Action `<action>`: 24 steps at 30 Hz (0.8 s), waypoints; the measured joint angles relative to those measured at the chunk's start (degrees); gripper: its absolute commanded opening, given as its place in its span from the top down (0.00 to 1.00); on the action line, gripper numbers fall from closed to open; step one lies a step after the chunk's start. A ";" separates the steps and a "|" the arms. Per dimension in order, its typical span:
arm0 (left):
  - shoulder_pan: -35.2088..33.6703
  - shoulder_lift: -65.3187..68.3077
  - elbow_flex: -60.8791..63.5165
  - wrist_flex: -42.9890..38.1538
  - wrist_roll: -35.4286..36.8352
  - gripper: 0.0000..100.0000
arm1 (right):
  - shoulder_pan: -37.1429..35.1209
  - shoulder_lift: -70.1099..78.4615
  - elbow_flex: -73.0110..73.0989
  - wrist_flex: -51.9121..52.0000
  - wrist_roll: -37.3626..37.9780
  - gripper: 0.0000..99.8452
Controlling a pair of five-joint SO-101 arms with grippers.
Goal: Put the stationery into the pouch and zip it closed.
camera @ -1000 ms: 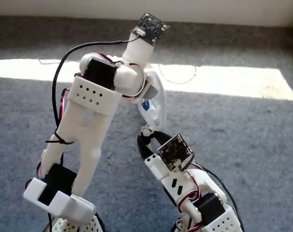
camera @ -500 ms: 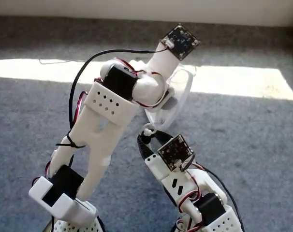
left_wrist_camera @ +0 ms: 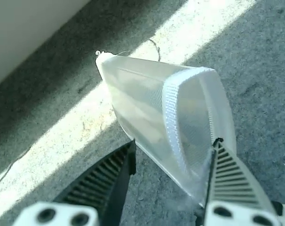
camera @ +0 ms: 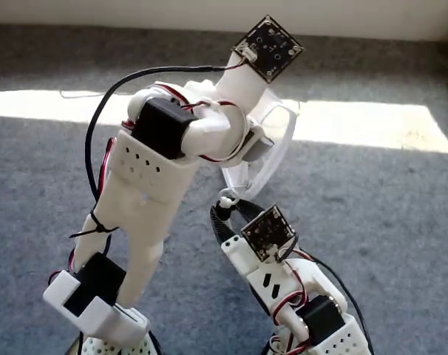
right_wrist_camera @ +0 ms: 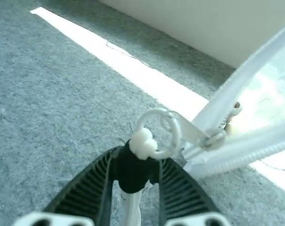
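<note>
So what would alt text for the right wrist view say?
The right end effector pinches the zipper pull of a translucent white pouch, whose zipper is open beyond the slider. Below lies grey carpet crossed by a sunlit strip.

Our left tool (left_wrist_camera: pixel 174 142) is at one end of the translucent white pouch (left_wrist_camera: pixel 142 103), its two ribbed black fingers (left_wrist_camera: pixel 107 176) wide apart and not gripping it. Taking the tool's reach as twelve o'clock, the pouch runs off towards eleven, above the grey carpet (left_wrist_camera: pixel 260 56). A woven edge band (left_wrist_camera: pixel 170 108) curves round its near end. Beyond, a sunlit strip (left_wrist_camera: pixel 58 141) crosses the carpet, with a thin wire (left_wrist_camera: pixel 155 47) lying in it.
</note>
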 measured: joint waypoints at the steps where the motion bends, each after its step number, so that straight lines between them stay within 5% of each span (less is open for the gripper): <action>1: 0.00 0.00 -0.70 0.70 0.00 0.75 | 0.00 0.00 0.00 0.00 0.00 1.00; 24: -0.18 -4.22 -3.78 2.73 -0.09 0.75 | 0.00 0.00 -0.44 2.20 -0.18 1.00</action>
